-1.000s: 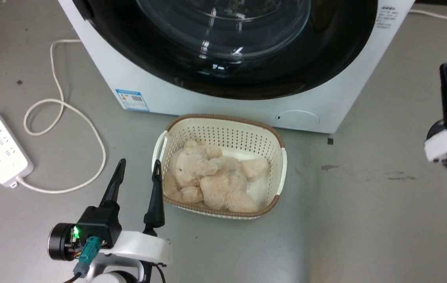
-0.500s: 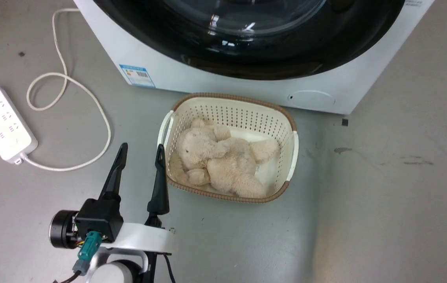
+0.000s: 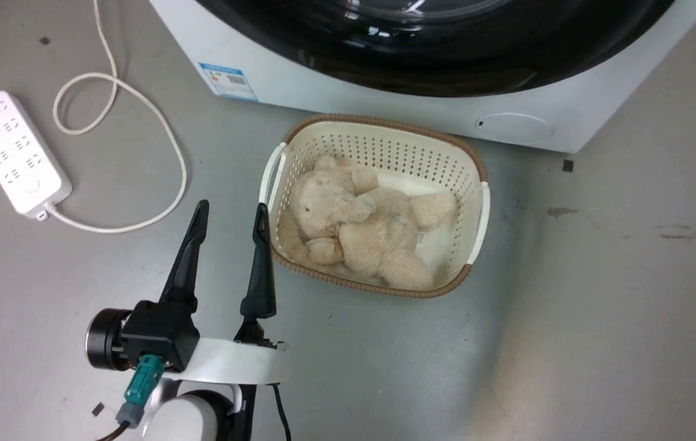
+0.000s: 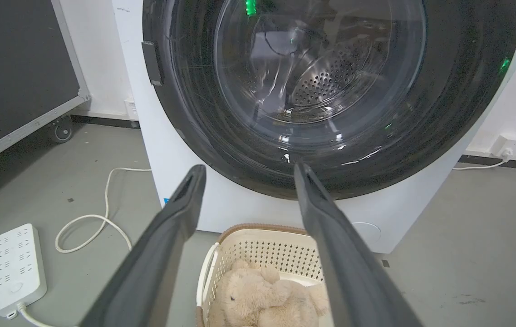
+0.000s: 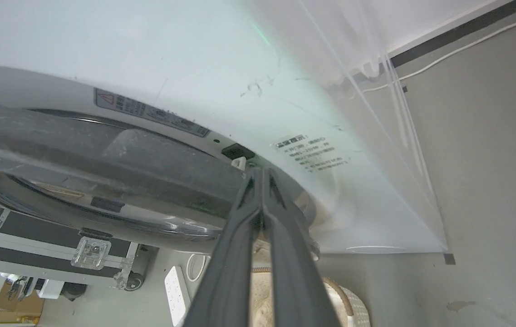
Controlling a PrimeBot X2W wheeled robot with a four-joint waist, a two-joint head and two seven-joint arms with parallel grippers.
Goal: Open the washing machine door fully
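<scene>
The white washing machine (image 3: 384,107) runs along the top of the head view, with the lower rim of its glossy black door (image 3: 445,55) showing. In the left wrist view the door (image 4: 203,118) faces me, its clear glass bowl (image 4: 316,68) showing the steel drum behind. My left gripper (image 3: 231,207) hovers open and holds nothing over the floor beside the basket, well short of the door. My right gripper (image 5: 261,171) is shut with nothing in it, its tips at the door's edge by the latch (image 5: 238,156), where a narrow gap shows.
A cream perforated basket (image 3: 378,131) holding a plush bear (image 3: 366,233) stands on the floor just before the machine. A white power strip (image 3: 16,153) and its looped cable (image 3: 158,122) lie to the left. A black wheeled case (image 4: 12,68) stands left of the machine.
The head camera has shifted, so the whole scene sits higher and further right. My right gripper has moved toward the machine and left the head view. The left gripper has stayed open.
</scene>
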